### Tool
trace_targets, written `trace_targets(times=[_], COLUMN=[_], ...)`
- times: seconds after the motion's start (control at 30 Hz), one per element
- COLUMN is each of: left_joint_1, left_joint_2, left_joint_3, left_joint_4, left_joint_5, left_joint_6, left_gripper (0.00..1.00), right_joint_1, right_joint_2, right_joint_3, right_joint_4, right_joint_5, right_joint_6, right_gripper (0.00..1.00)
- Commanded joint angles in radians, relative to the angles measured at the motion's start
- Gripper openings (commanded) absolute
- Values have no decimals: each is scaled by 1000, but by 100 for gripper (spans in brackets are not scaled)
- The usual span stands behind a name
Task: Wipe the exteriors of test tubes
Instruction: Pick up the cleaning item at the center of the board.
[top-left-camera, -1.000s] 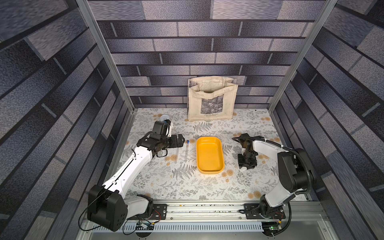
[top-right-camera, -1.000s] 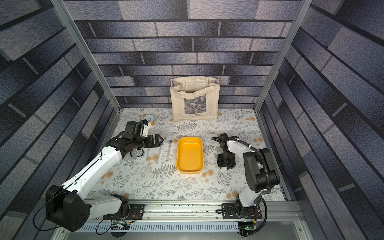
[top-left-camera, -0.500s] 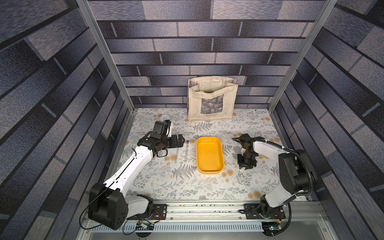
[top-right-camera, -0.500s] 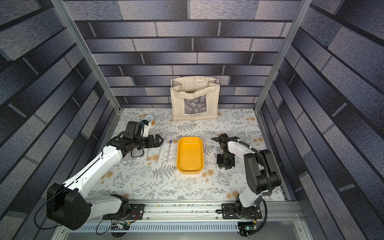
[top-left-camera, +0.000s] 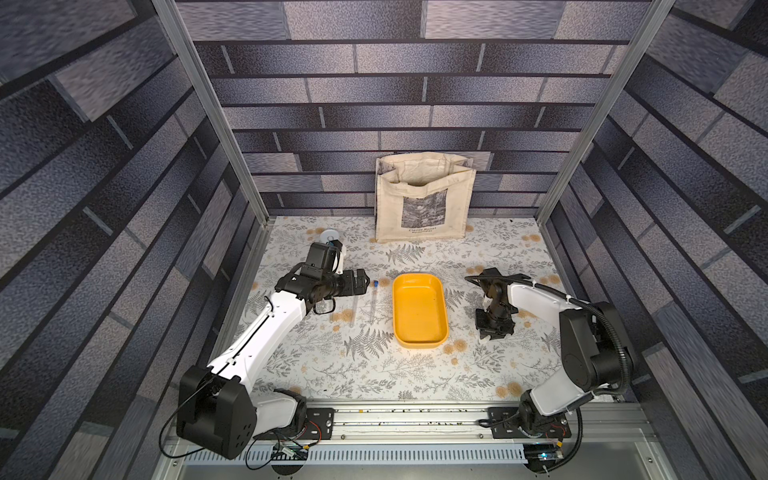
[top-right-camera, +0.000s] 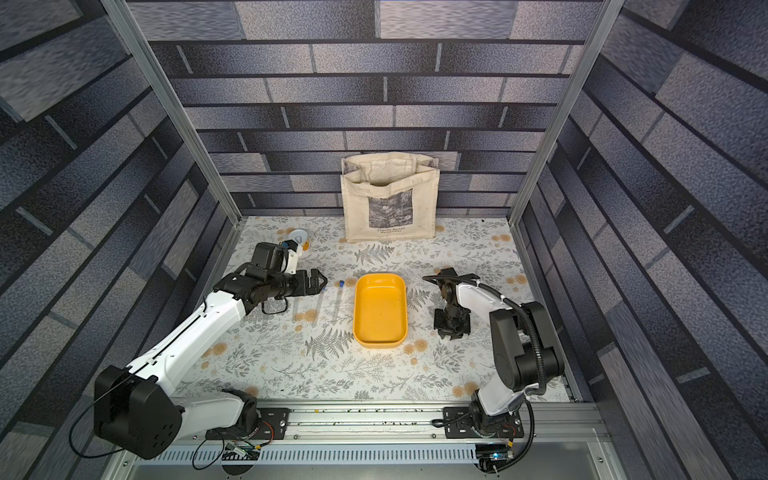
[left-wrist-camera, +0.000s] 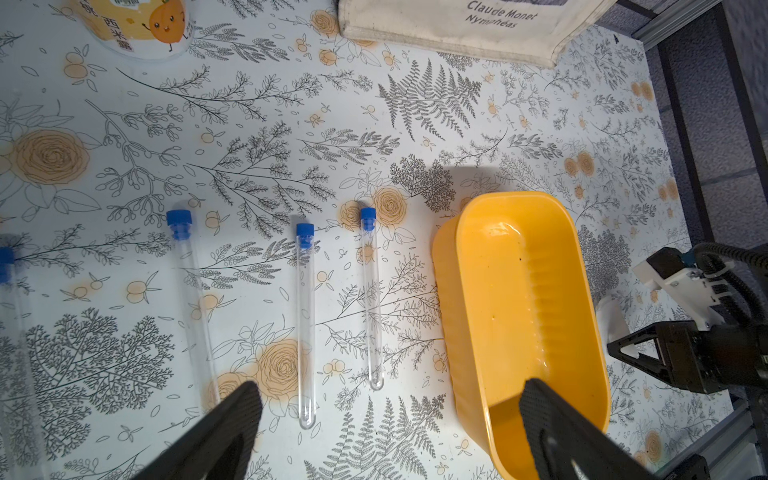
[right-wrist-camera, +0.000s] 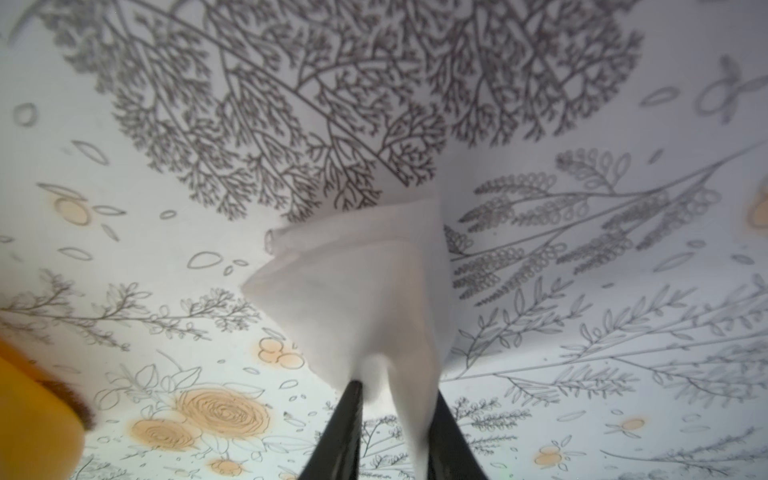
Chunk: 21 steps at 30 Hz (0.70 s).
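1. A floral-print counter (top-left-camera: 374, 374) fills the lower centre; grey brick-pattern walls (top-left-camera: 415, 104) surround it.
2. The test tubes (left-wrist-camera: 305, 324) lie on it, left of a yellow tub (top-left-camera: 419, 309).
3. The left claw (left-wrist-camera: 390, 390) is spread; the right claw (right-wrist-camera: 395, 386) is pinching a white cloth (right-wrist-camera: 365, 291).

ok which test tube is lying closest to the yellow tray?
The test tube right alongside the yellow tray, not touching it. The other tubes lie parallel to it, each farther from the tray.

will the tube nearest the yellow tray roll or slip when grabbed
Likely to roll: the test tube is a slim round cylinder lying flat on the table. Probably slick and light, being clear, smooth and empty-looking. Possibly fragile.
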Motion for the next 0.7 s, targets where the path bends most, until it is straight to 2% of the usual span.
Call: trace_targets(times=[0.0,0.1,0.23,0.4,0.53,0.67], left_joint_1=[5,6,6,5,5,3], left_joint_2=[0,1,0,7,11,19], left_joint_3=[12,12,12,13,17,27], left_joint_4=[5,5,4,1,-5,-24], left_joint_5=[17,18,17,14,7,-11], left_joint_6=[0,-1,-1,1,1,2], left_gripper=[100,100,100,100,100,100], right_joint_1=[-5,-4,-4,-4,-4,-5], right_joint_2=[23,35,26,-19,-70,-152], right_joint_3=[-17,-18,-18,-5,1,3], right_joint_4=[1,6,7,-14,-26,-35], right_joint_5=[16,17,7,-11,-50,-152], right_joint_6=[1,0,1,4,10,27], right_gripper=[27,24,12,3,0,0])
